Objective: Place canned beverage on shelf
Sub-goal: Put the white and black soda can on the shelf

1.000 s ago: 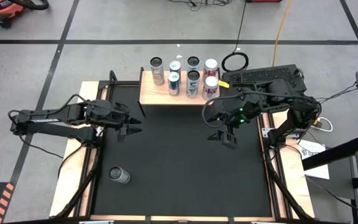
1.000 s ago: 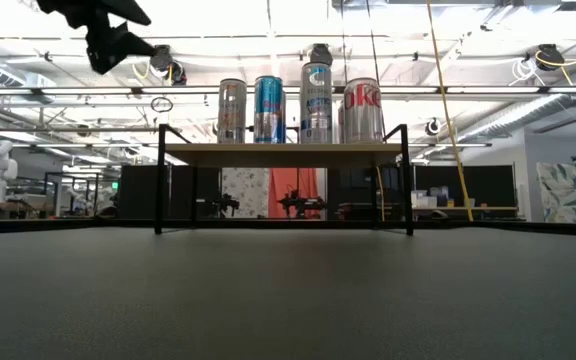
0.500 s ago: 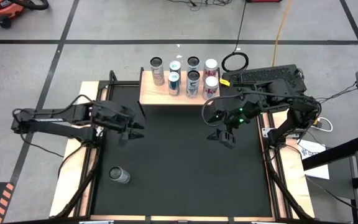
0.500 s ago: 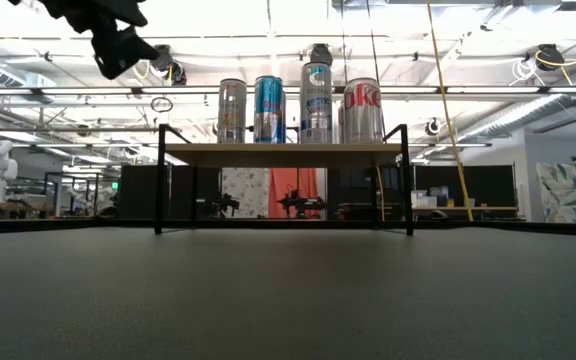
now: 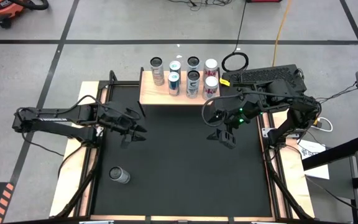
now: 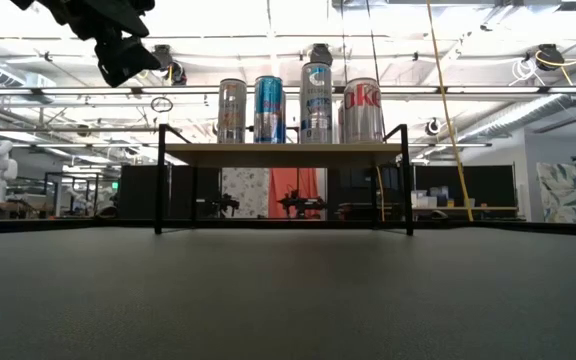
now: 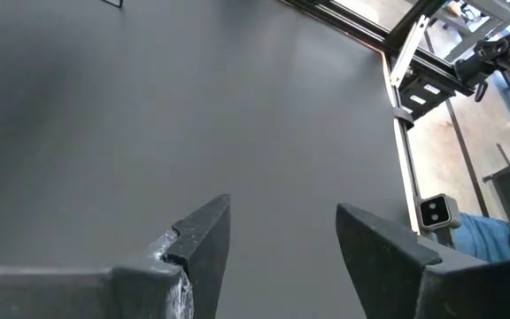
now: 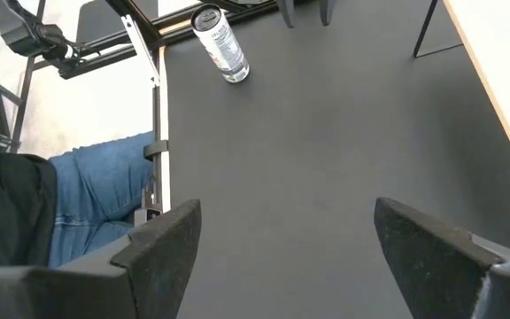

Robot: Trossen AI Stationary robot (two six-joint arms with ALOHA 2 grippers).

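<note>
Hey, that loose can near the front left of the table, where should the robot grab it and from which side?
The can appears to stand upright on the black mat, alone, with free room all round. Best grip is probably mid-body, fingers either side of the round wall. The open left gripper is nearest, so come down from the shelf side and approach level.

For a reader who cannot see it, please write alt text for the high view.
Seen from above, seven cans stand in two rows on the shelf at the black table's far edge, and one can remains near the front left. The left gripper and the right gripper, both open and empty, hover over the mat.
</note>
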